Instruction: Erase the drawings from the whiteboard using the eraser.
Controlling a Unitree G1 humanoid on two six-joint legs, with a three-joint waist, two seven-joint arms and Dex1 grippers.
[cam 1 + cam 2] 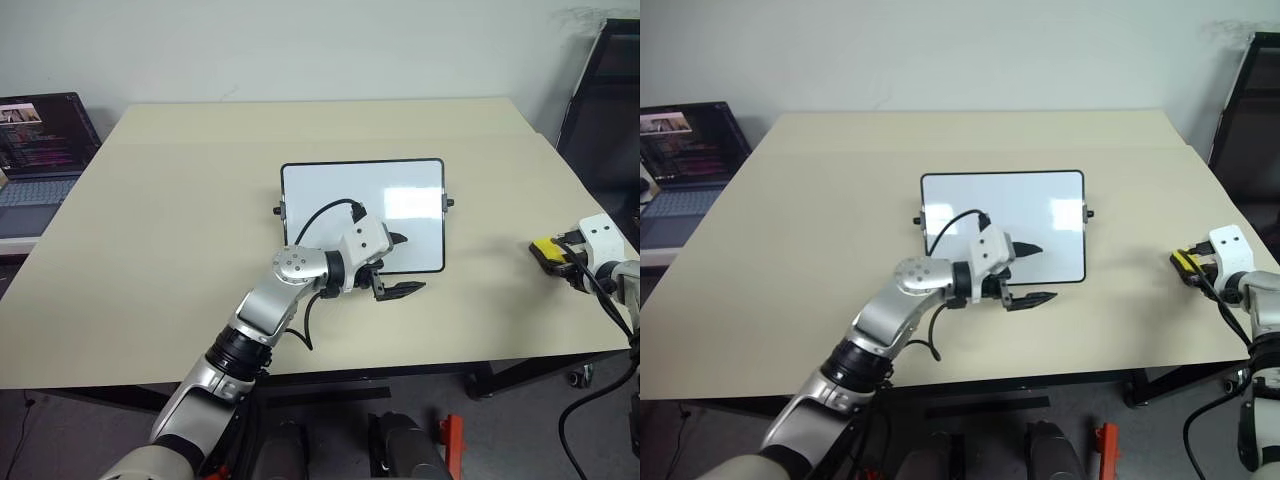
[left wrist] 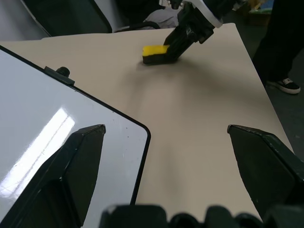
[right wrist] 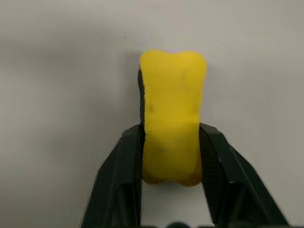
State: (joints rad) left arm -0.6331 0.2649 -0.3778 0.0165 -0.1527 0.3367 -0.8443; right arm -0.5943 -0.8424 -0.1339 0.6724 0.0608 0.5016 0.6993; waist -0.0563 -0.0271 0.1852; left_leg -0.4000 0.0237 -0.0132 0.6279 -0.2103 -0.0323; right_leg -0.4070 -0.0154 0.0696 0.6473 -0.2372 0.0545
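Eraser (image 3: 172, 118) pinched in right tool (image 3: 170, 156) (resting on table (image 1: 180, 250)), left tool (image 1: 392, 266) spread wide over whiteboard (image 1: 400, 195) corner

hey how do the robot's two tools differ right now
The left tool is spread wide and holds nothing, at the whiteboard's near edge. The right tool squeezes the eraser between its fingers, out at the table's right side, away from the board. Both have two black fingers.

A beige table (image 1: 180, 260) stands by a white wall (image 1: 300, 45), laptop (image 1: 40, 150) alongside.
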